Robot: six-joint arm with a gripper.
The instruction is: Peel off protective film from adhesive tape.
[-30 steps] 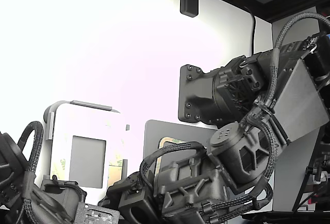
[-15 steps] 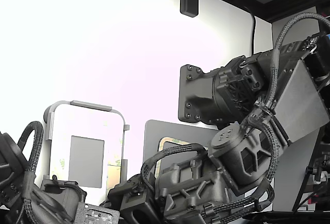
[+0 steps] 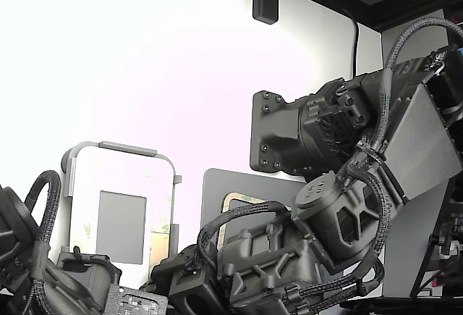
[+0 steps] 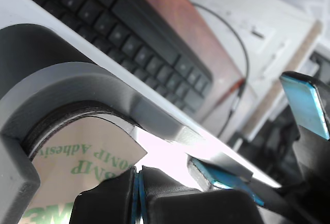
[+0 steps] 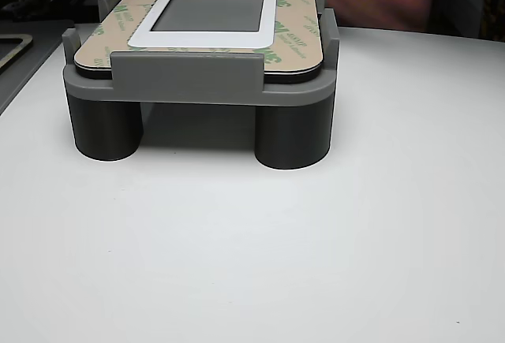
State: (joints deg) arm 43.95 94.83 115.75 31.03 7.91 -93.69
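Observation:
The protective film (image 5: 293, 37) is a tan ring with green print, lying flat around a white border and a dark panel (image 5: 207, 10) on a grey fixture (image 5: 185, 71). The adhesive tape is hidden under it. In the wrist view the film (image 4: 77, 167) shows close up beneath the fixture's rounded corner lip (image 4: 77, 85). My gripper (image 4: 138, 183) is shut at that corner, its blue pads pressed together, and the film's edge runs into their seam. Beside it a second gripper's blue-padded fingers (image 4: 304, 105) stand apart. The exterior view shows the arm bodies (image 3: 347, 148).
A black keyboard (image 4: 129, 33), a brown surface and a thin cable (image 4: 242, 64) lie beyond the fixture. The fixture stands on round legs (image 5: 292, 134) on a white table (image 5: 252, 264). In the exterior view a grey plate (image 3: 217, 185) stands behind the arms.
In the exterior view the lower arm dipped slightly half a second ago and has come back up a little. The washed-out fixture outline has become clearer.

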